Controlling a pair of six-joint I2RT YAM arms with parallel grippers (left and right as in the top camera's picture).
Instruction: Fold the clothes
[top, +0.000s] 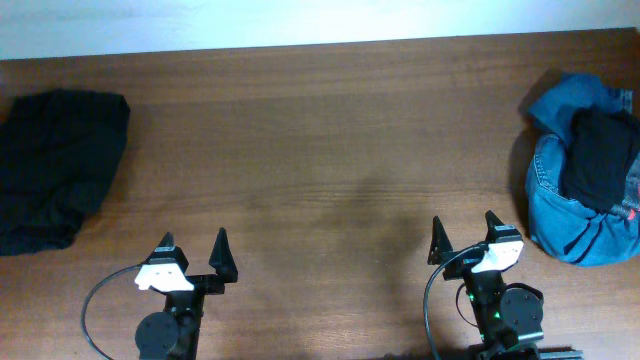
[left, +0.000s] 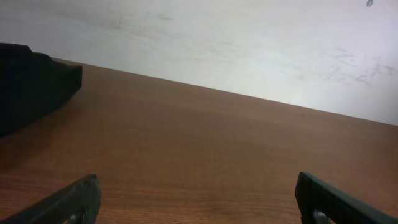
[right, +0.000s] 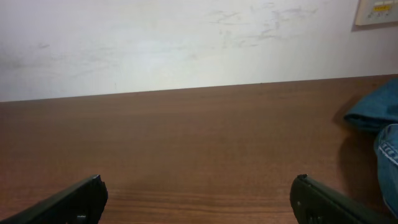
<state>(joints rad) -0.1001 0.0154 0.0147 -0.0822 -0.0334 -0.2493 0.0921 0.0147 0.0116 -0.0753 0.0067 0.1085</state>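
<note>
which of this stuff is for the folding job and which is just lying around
For the job: black trousers, far right; left tool and right tool, both open.
Lying about: blue denim garment under the trousers; black cloth pile, far left, role unclear.

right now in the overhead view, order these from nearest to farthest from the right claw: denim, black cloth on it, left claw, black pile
1. denim, just to the right of the right claw
2. black cloth, lying on the denim, farther right and back
3. left claw, well off to the left
4. black pile, at the far left edge
</note>
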